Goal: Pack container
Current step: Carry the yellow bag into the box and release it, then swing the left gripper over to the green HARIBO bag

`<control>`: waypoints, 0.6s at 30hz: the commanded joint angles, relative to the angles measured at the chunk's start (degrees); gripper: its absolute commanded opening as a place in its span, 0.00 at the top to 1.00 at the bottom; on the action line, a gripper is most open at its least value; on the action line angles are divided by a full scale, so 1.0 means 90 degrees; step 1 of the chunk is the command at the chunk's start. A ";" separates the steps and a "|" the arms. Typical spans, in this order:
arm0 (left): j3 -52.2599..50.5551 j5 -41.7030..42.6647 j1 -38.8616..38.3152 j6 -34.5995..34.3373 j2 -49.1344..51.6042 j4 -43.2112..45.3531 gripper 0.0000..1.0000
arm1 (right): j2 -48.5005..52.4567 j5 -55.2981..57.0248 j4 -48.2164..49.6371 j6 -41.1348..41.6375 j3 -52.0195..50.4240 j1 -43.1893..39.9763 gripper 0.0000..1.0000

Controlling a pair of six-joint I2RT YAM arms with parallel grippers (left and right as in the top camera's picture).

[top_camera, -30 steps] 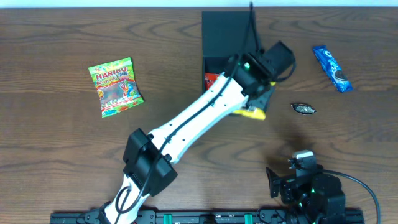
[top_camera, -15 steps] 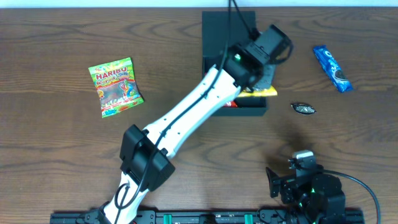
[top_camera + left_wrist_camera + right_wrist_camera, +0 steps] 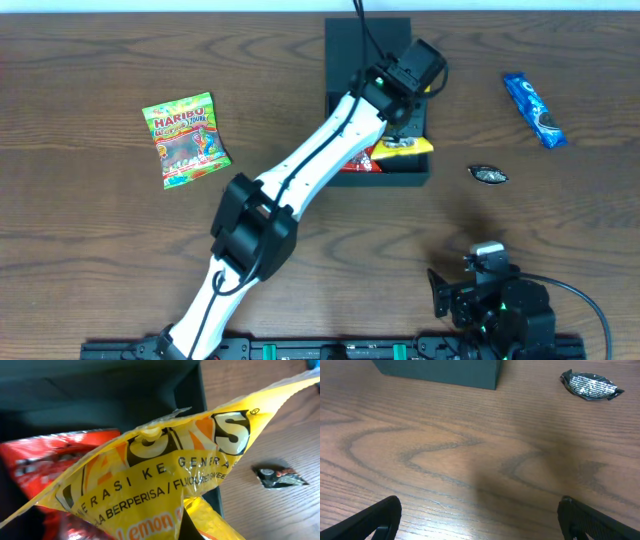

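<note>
Wood table point(image 3: 100, 250), wide shot. L arm point(image 3: 310, 170) stretches diagonally across to the container point(image 3: 345, 60), which sits far-centre w/ flap lid laid back. Haribo bag point(image 3: 185, 140) lies flat, well apart on the left. Left gripper point(image 3: 405, 118) over the box's open part, jaws pinched tight on the yellow packet point(image 3: 165, 480), tilted above a red packet point(image 3: 45, 460) inside. Blue packet point(image 3: 534, 110) right of the box. Small dark wrapper point(image 3: 488, 175) just beside its near-right corner. Right gripper point(image 3: 480, 515) low at the near edge, jaws wide apart, nothing btwn.
</note>
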 commanded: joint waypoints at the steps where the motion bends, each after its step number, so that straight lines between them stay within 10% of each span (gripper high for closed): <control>1: 0.0134 0.0100 0.0000 -0.0046 0.0177 0.0041 0.94 | -0.0039 0.0015 -0.0044 -0.0073 -0.0010 -0.0049 0.01; 18: 0.0134 0.0100 -0.0017 -0.0044 0.0906 0.0119 0.83 | -0.0039 0.0015 -0.0044 -0.0073 -0.0010 -0.0049 0.01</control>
